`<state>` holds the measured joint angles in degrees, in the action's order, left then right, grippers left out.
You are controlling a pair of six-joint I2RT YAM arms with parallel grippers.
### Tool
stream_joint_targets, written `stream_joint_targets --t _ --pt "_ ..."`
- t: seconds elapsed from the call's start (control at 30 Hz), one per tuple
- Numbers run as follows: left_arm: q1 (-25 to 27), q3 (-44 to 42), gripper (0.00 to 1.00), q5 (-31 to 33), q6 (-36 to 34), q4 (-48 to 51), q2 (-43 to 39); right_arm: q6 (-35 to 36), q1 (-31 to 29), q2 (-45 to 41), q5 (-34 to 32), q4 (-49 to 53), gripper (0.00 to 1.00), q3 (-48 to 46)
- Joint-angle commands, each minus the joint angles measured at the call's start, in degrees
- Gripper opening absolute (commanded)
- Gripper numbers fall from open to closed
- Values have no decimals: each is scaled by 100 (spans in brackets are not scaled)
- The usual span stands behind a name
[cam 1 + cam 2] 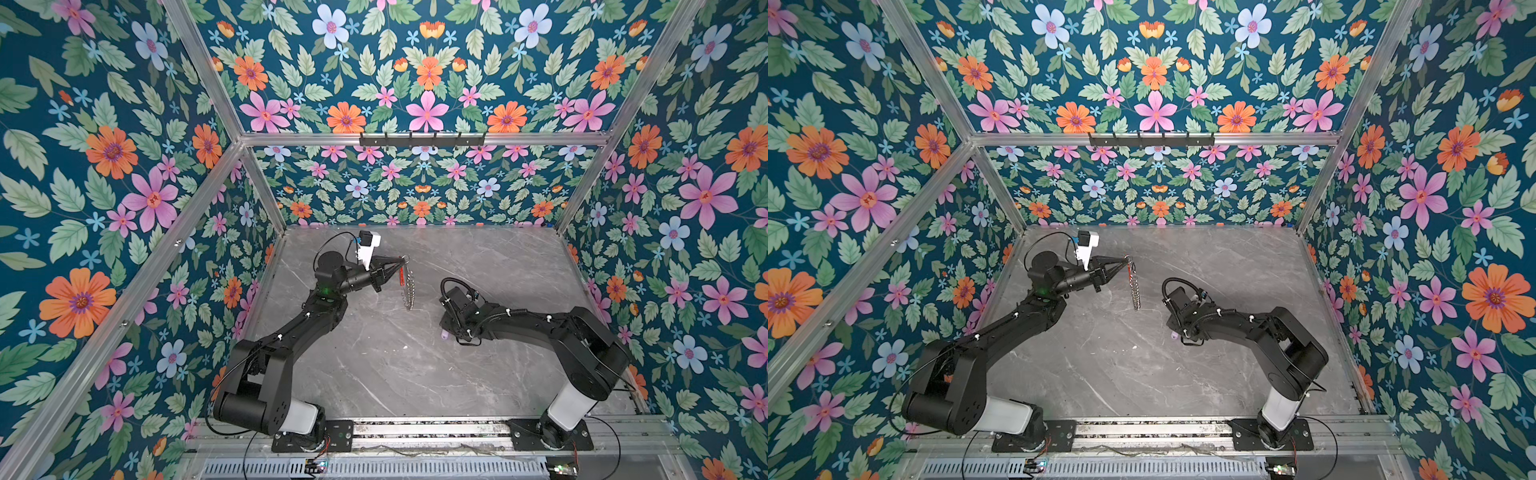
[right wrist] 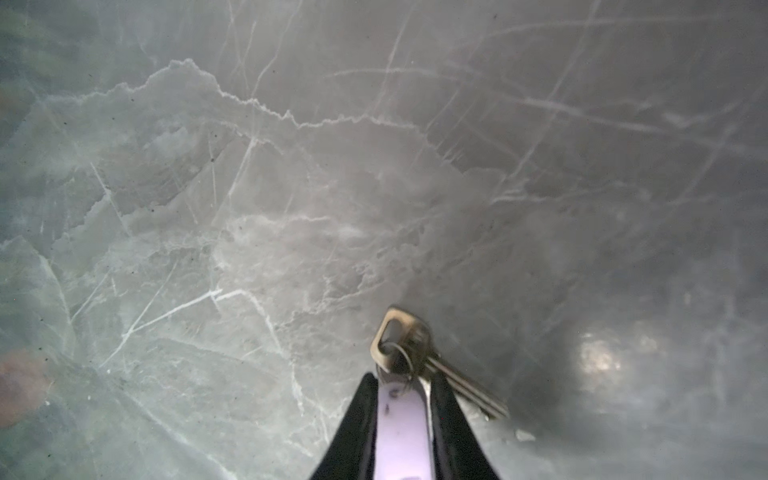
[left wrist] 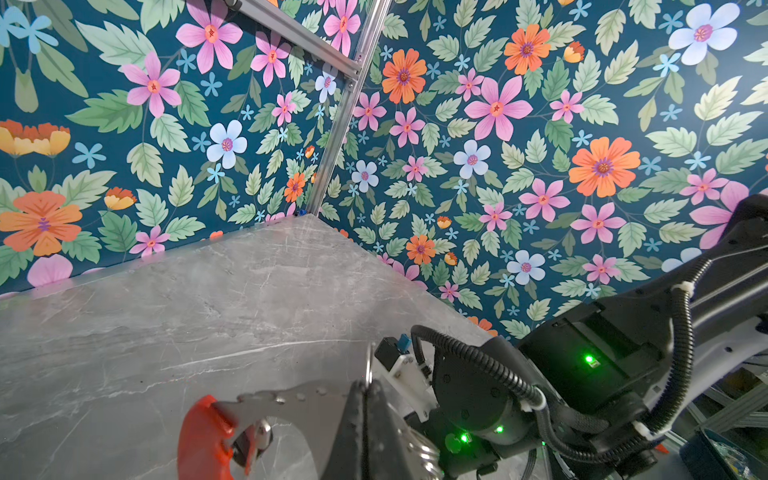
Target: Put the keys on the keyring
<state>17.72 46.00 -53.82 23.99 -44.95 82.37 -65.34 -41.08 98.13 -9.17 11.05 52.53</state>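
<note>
Lilac plastic shows between the right gripper's (image 2: 401, 380) barely parted jaws: it has hold of the oblong tag (image 2: 400, 430). Just past its fingertips the keys (image 2: 399, 336) hang from the tag, with a brass-coloured head and silver blades, close over the grey marble table (image 1: 457, 374). Well off to its side, the left gripper (image 1: 402, 261) is fully closed on the top of the keyring (image 1: 407, 284). The red section and silver rings dangle beneath its tips.

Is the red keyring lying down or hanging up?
Hanging up: the keyring dangles from the left gripper, which is shut on its top end.
</note>
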Motion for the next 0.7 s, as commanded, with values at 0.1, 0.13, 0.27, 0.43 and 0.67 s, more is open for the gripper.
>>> stream_joint_targets --t 0.1,0.13,0.27,0.43,0.67 --pt "6 3 0 -76 54 -286 -51 -32 -5 126 -134 -30 21 89" --pt "5 0 0 -76 54 -286 -49 -15 -6 135 -142 -38 20 100" --pt "6 -3 0 -89 75 -291 -68 45 -4 181 -145 -63 11 123" --pt "19 5 0 -104 81 -312 -56 214 -5 149 -172 -53 1 154" --pt "36 23 0 -110 89 -325 -37 684 -73 40 -288 138 0 340"
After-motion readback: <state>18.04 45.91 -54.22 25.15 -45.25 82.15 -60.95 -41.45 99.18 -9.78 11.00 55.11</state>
